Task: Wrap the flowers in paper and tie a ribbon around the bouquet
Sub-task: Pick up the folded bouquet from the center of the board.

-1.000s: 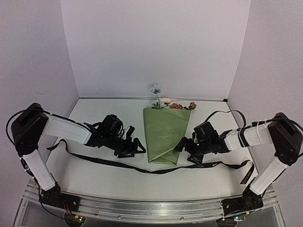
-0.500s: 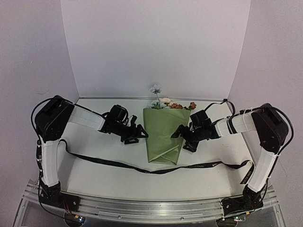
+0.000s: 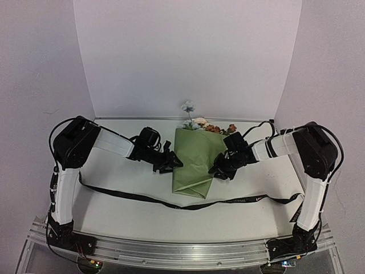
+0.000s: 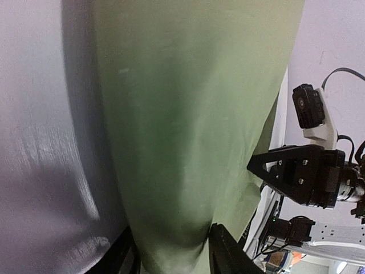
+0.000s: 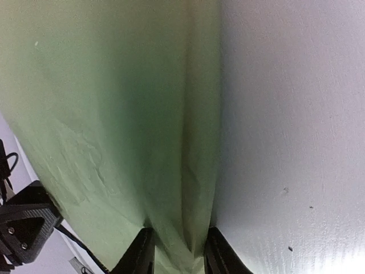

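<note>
Across the lower part of the top view, we see the ribbon [image 3: 142, 198] lying loose on the table [image 3: 114, 220]. Above it, at centre, lies the bouquet [image 3: 194, 165], narrow end nearest. The 2 claws, left gripper [image 3: 173, 163] and right gripper [image 3: 218, 170], each pinch its paper [image 4: 188, 114] at opposite edges. The flowers [image 3: 199, 123] poke out at upper centre.

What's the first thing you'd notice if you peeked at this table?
The green paper bouquet in the middle, with flowers poking out its far end. The left hand and right hand pinch it from each side, and a black ribbon trails across the table in front.
</note>
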Tool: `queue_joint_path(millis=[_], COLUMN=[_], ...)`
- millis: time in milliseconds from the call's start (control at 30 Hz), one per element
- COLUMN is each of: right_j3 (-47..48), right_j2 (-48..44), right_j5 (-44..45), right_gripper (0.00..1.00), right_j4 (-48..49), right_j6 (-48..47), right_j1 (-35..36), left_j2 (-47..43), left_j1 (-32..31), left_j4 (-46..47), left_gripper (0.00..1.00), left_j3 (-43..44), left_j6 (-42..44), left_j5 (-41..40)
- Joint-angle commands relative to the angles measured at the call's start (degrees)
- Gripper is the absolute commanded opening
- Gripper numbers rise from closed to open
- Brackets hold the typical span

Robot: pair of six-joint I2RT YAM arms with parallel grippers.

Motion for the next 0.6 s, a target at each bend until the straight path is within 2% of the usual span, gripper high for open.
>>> queue_joint_path(millis=[0, 133, 333, 567], right_j3=[4.03, 5.65, 7.82, 10.08], right_j2=[0.97, 0.14, -1.76, -4.05], right_j5=[-0.88, -2.61, -4.07, -4.52], right_gripper=[0.15, 0.01, 0.00, 0.00], right_j4=[-10.87, -14.01, -17.68, -23.53], right_j6=[-0.38, 0.66, 2.81, 4.50], right_j1=[0.18, 0.24, 1.05, 3.91], left_j2=[0.92, -0.25, -3.60, -8.60], left_j1=[-0.45, -0.43, -0.37, -0.38], left_j4=[-1.67, -3.85, -8.33, -12.69], left_gripper=[0.38, 0.27, 0.19, 0.18], left_j3=[2.13, 2.16, 0.22, -2.19], left_j6=[-2.00, -1.83, -2.37, -1.77], left_j5=[3.21, 5.07, 6.98, 7.47])
